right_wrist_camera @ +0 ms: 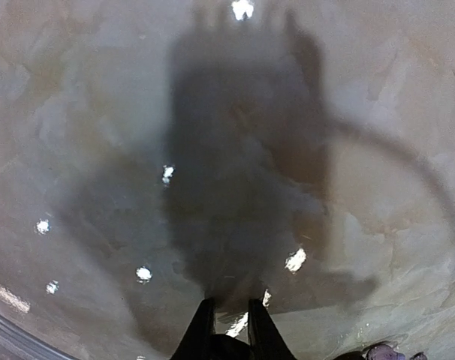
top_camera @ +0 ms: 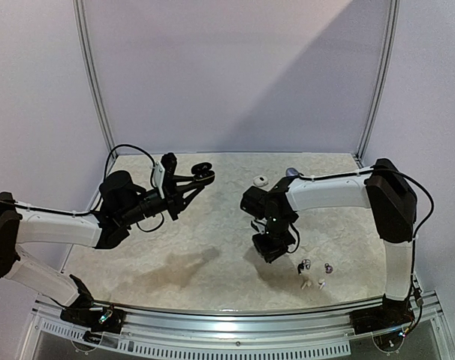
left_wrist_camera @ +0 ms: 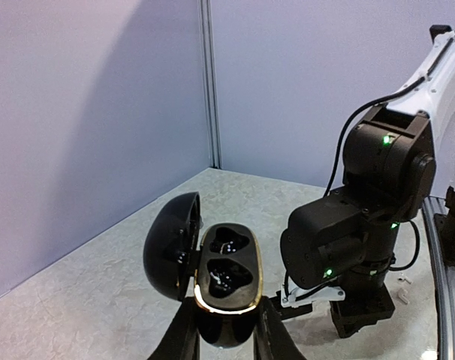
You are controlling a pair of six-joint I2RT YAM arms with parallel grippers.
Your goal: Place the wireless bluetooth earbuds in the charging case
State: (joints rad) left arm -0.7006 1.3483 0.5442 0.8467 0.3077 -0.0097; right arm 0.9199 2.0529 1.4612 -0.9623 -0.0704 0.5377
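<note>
My left gripper [top_camera: 200, 175] [left_wrist_camera: 227, 311] is shut on a black charging case [left_wrist_camera: 229, 298] [top_camera: 204, 170], held above the table's back left. The case's lid [left_wrist_camera: 170, 247] stands open to the left, and its two glossy cavities face up; what is in them I cannot tell. My right gripper [top_camera: 271, 251] [right_wrist_camera: 226, 306] points down over the table [right_wrist_camera: 77, 112]. Its fingers [right_wrist_camera: 201, 322] stand close together. Purplish earbuds [top_camera: 305, 265] [top_camera: 327, 268] [right_wrist_camera: 379, 350] and white stemmed earbuds [top_camera: 305, 284] [top_camera: 321, 283] lie on the table at the right gripper's near right.
A small white case [top_camera: 261, 180] and a purplish thing [top_camera: 291, 172] lie at the back, behind the right arm [left_wrist_camera: 363, 225]. The right arm stands close to the held case's right. A metal rail [top_camera: 235, 315] runs along the near edge.
</note>
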